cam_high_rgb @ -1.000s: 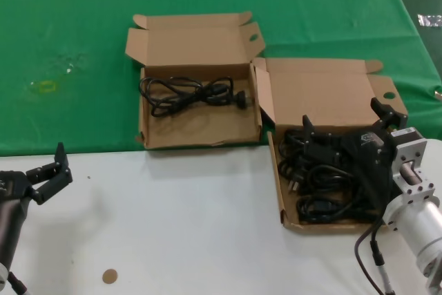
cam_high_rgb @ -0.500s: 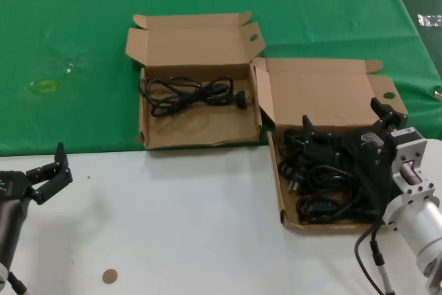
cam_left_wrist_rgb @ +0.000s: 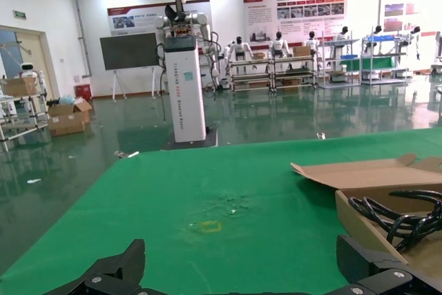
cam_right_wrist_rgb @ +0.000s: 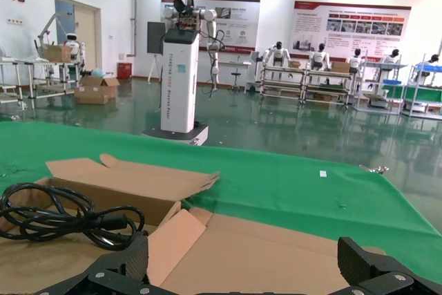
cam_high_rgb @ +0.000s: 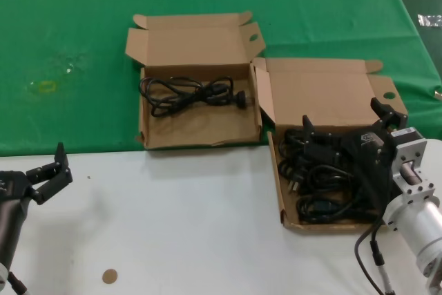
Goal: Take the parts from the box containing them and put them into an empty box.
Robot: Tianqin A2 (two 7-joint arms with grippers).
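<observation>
Head view: we see two open cardboard boxes on the counter (cam_high_rgb: 207, 226). The taller-walled box (cam_high_rgb: 198, 105), on the green cloth (cam_high_rgb: 69, 46), already holds one coiled cord (cam_high_rgb: 190, 92). The shallow box (cam_high_rgb: 324, 164), to the robot's right and nearer, holds a heap of black power cords (cam_high_rgb: 314, 181). The right tool (cam_high_rgb: 345, 122) hangs spread open directly over that heap, one finger at the far-left side of the pile, the other by the lid flap. We cannot tell whether the fingertips touch any cord. The left tool (cam_high_rgb: 50, 170) sits parked and open at the counter's near left edge, well apart from both boxes.

We judge the step in hand to be the pick of another cord. The next move calls for lowering the right tool into the heap and closing on a single bundle, since the cords lie tangled and a neighbour may lift with it.

Left wrist view: we see the green cloth and, at the edge, a corner of the taller box with loops of its cord (cam_left_wrist_rgb: 404, 215). Only the dark fingertips (cam_left_wrist_rgb: 110, 274) show, set wide apart.

Right wrist view: the camera looks past its spread fingertips (cam_right_wrist_rgb: 114, 271) toward the taller box and its cord (cam_right_wrist_rgb: 62, 219). The heap beneath the tool is hidden here, and much of it is covered by the arm in the head view.
</observation>
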